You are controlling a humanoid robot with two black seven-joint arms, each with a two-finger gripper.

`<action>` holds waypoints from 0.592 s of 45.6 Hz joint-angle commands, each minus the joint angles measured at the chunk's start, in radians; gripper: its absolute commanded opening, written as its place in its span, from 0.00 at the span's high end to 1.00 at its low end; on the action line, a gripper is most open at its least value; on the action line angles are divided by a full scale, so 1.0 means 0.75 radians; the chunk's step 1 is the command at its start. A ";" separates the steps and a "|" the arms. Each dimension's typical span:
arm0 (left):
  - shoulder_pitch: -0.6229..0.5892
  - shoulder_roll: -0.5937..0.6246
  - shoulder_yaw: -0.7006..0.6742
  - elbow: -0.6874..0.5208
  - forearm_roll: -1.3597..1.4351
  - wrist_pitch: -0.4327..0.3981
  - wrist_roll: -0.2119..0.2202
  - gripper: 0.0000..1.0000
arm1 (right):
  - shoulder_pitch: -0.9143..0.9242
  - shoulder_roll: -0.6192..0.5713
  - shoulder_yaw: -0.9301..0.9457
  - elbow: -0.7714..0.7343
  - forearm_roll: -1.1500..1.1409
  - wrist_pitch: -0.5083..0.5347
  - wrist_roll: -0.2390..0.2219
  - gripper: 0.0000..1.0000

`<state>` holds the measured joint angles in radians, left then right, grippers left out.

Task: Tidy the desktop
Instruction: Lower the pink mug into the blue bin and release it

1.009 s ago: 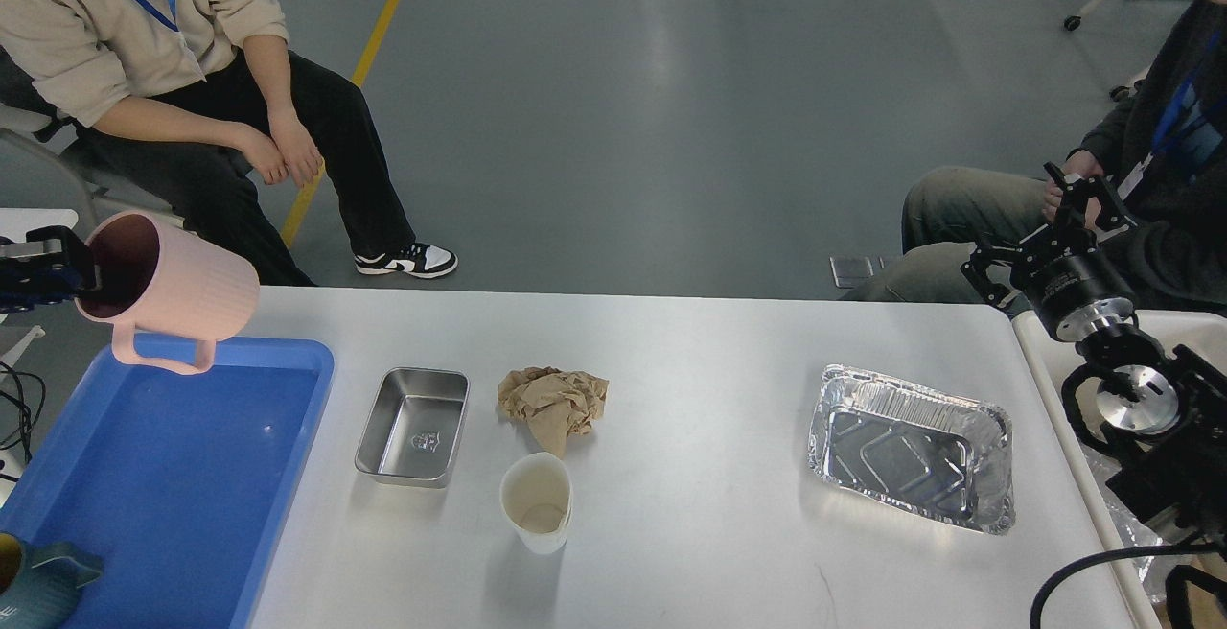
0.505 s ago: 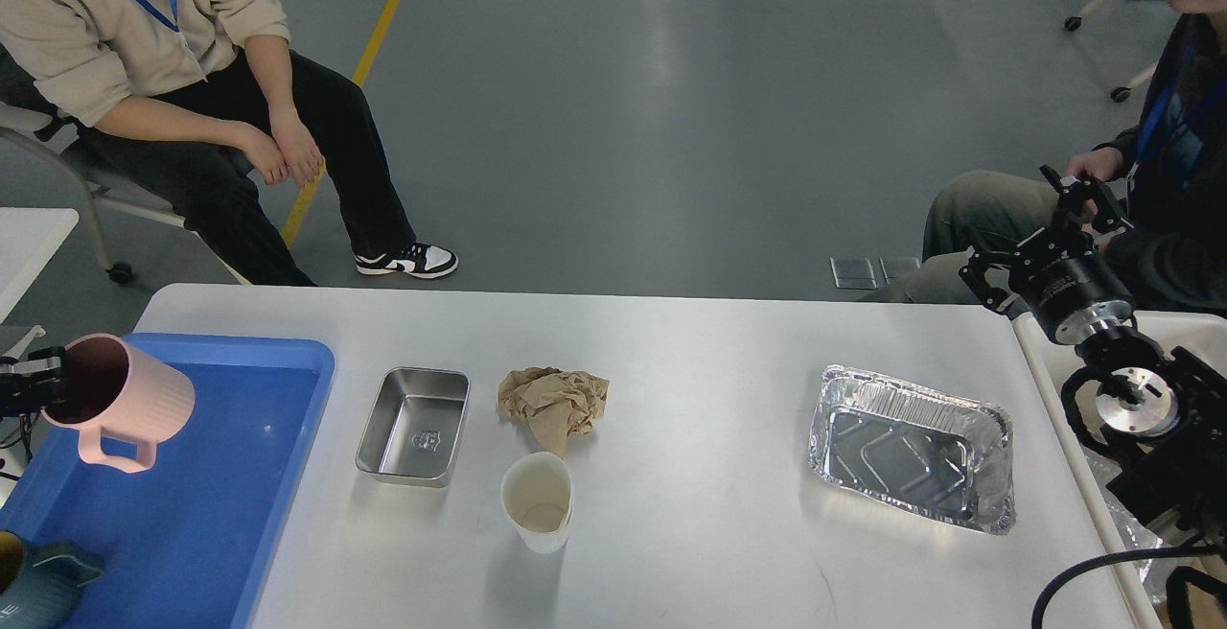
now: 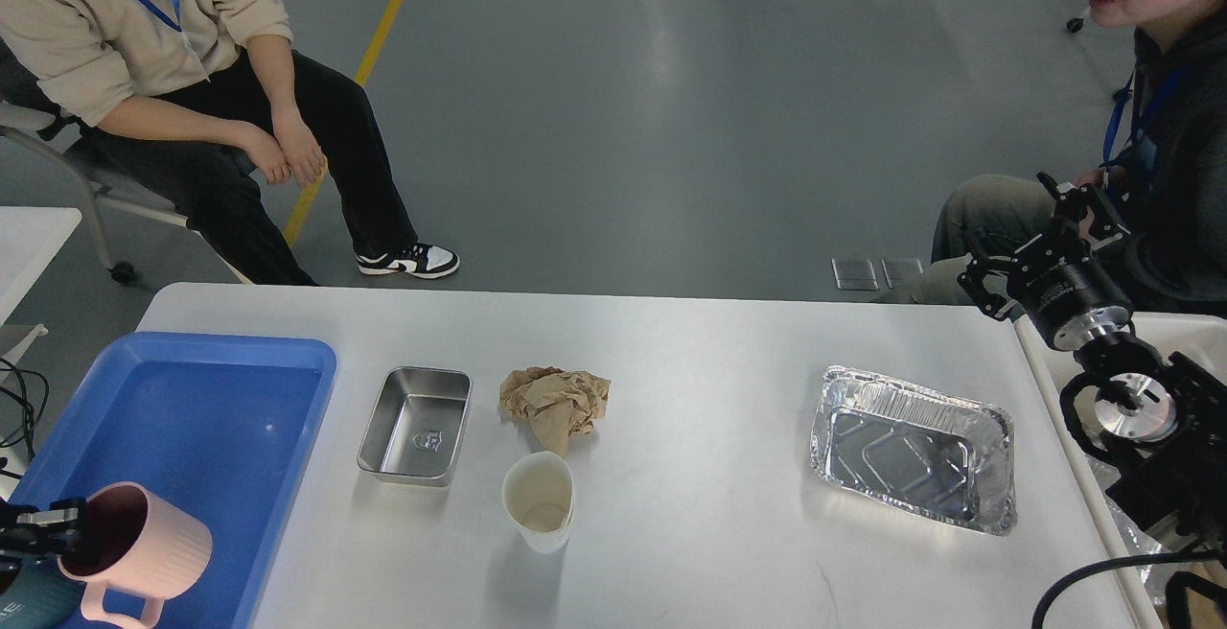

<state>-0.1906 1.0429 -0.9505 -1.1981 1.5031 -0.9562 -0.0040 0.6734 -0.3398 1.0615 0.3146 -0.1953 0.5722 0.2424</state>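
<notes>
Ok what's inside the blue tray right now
The blue tray is mostly bare; the left gripper holds a pink mug over its near corner, partly hiding a dark teal object.

The desktop (image 3: 690, 361) holds a steel tray (image 3: 414, 425), crumpled brown paper (image 3: 556, 404), a white paper cup (image 3: 539, 500) and a foil tray (image 3: 913, 448). Over the blue tray (image 3: 192, 418), the left gripper (image 3: 43, 531) grips a pink mug (image 3: 134, 554) (tilted) by its rim. The right gripper (image 3: 1030, 236) hangs beyond the desktop's far right corner, fingers spread. 2 people sit behind.
</notes>
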 commanded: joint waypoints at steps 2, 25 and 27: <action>0.003 -0.002 0.022 0.000 0.002 0.025 -0.003 0.99 | 0.002 -0.001 0.000 0.000 -0.003 0.000 0.000 0.00; -0.001 -0.034 0.140 0.020 0.043 0.187 -0.001 0.93 | -0.016 -0.001 0.000 0.000 -0.003 0.000 0.000 0.00; -0.001 -0.037 0.142 0.029 0.043 0.191 -0.003 0.91 | -0.016 -0.001 0.000 0.000 -0.003 0.000 0.002 0.00</action>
<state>-0.1912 1.0253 -0.8553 -1.1878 1.5355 -0.8348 -0.0050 0.6617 -0.3402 1.0615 0.3145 -0.1979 0.5722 0.2430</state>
